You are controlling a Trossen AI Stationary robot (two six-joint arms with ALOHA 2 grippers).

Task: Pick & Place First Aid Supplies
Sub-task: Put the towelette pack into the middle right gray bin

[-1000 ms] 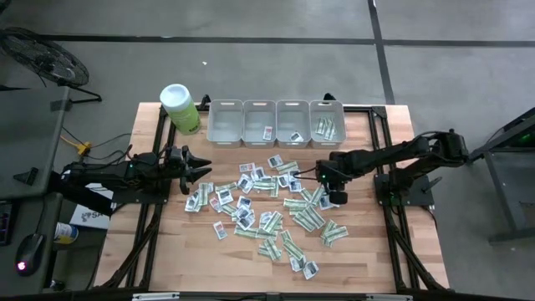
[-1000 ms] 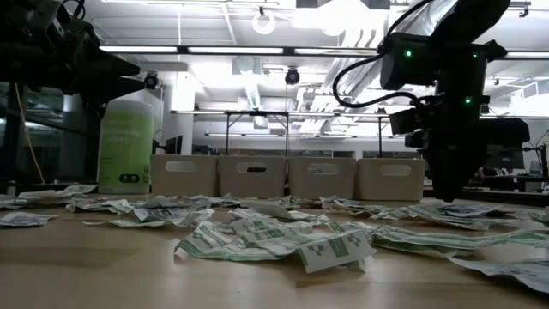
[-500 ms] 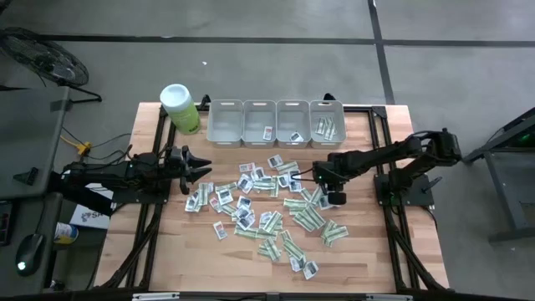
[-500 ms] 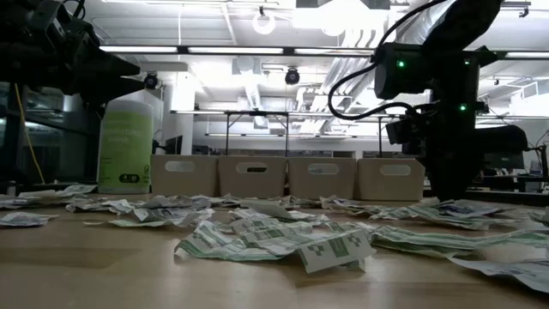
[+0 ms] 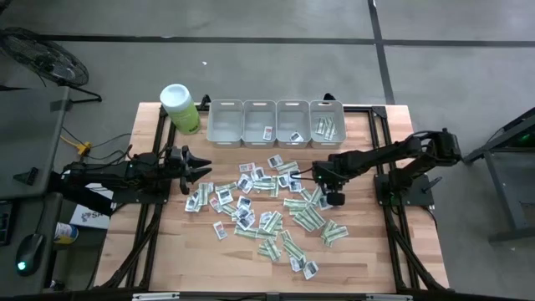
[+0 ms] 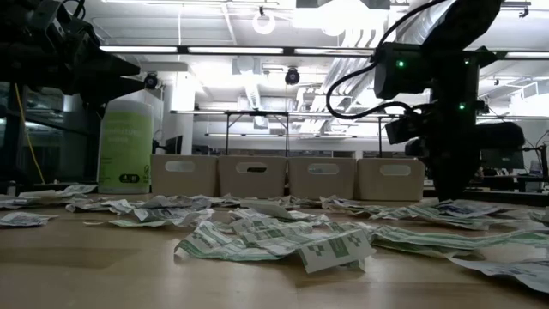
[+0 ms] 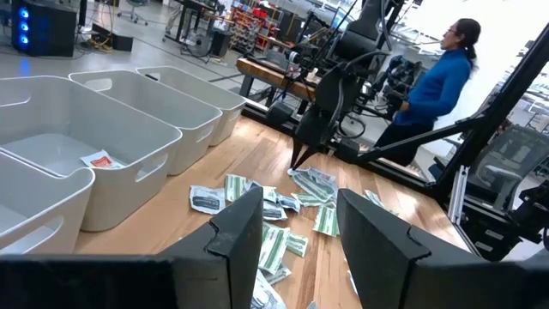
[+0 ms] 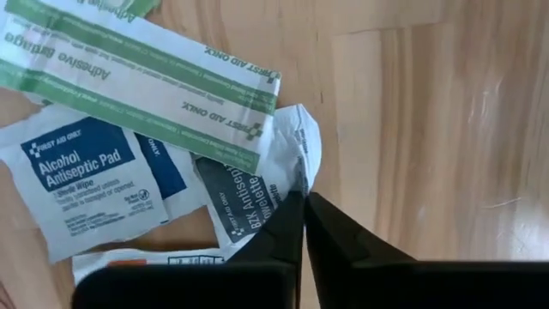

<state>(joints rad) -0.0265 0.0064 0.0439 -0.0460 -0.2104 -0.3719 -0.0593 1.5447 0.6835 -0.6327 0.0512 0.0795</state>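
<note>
We are observing the right gripper (image 8: pixel 302 199) lowered onto the wooden table (image 5: pixel 368 251), at the right-hand side of the scattered first aid supplies (image 5: pixel 267 205). Its two fingers (image 8: pixel 274 236) are standing pressed together, and their tips are pinching the crumpled edge of a white antiseptic towelette packet (image 8: pixel 257 193). That packet is lying flat on the wood, partly tucked under a green-and-white adhesive bandage strip (image 8: pixel 137 77) and just beside a blue-printed alcohol pad packet (image 8: pixel 86 184).

We are seeing the left gripper (image 5: pixel 199 168) hanging above the table's left side, near the left margin of the pile, with its fingers (image 7: pixel 236 236) standing apart and holding nothing.

The remaining packets are lying spread across the middle of the table. Four grey bins (image 5: pixel 276 123) are standing in a row along the far edge; three are containing a few packets. A lime-green canister (image 5: pixel 180 108) is standing upright just left of the bins.

In the left wrist view, a person in a blue top (image 7: pixel 433 81) is standing beyond the table.
</note>
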